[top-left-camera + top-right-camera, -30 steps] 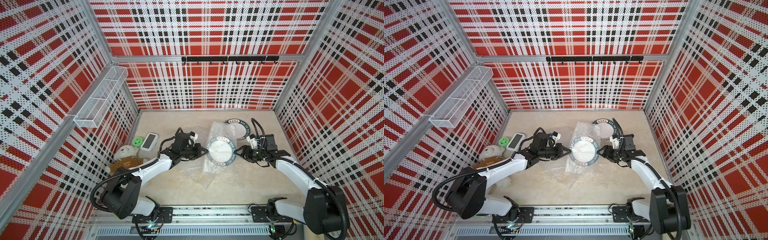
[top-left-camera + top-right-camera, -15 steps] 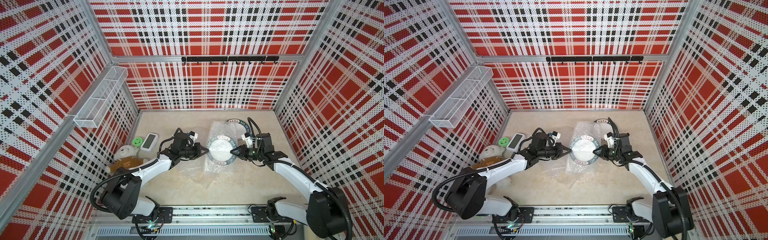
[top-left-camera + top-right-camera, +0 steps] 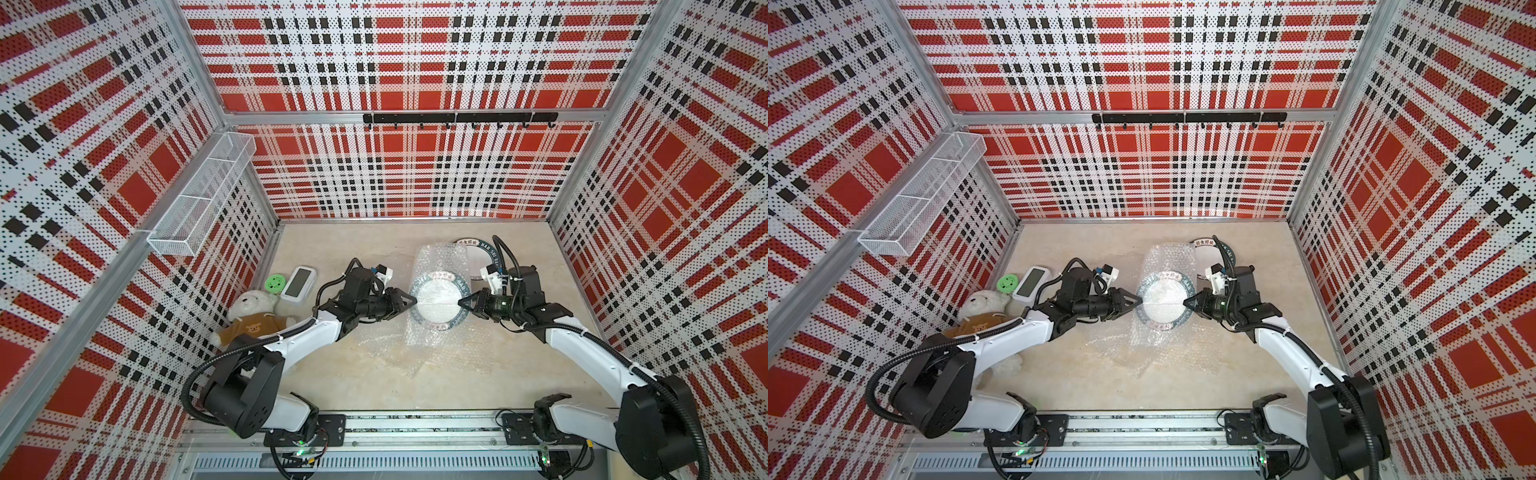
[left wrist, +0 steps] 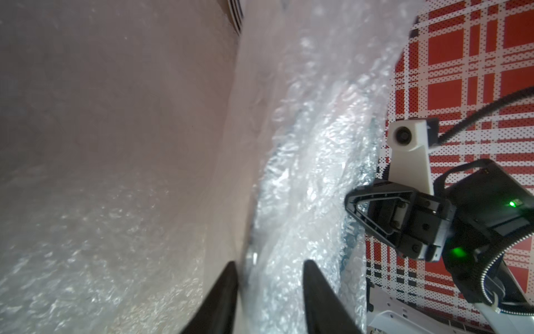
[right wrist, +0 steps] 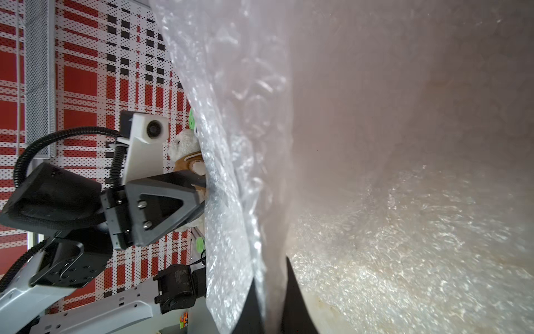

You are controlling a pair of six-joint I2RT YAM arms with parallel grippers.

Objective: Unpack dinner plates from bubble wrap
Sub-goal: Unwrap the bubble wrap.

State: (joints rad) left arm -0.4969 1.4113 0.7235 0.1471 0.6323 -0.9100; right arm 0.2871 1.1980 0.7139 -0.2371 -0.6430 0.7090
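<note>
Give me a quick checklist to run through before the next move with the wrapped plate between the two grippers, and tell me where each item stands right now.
1. Wrapped plate bare: not ok, bubble wrap covers it.
2. Right gripper gripping: ok, jaws shut on the bubble wrap at the plate's edge.
3. Left gripper open: ok, jaws apart either side of the wrap's edge.
4. One-sided hold secure: cannot tell.
5. Unwrapped plate out of the way: ok, at the back beside the right wrist.
6. Loose sheet flat on the table: ok.
</note>
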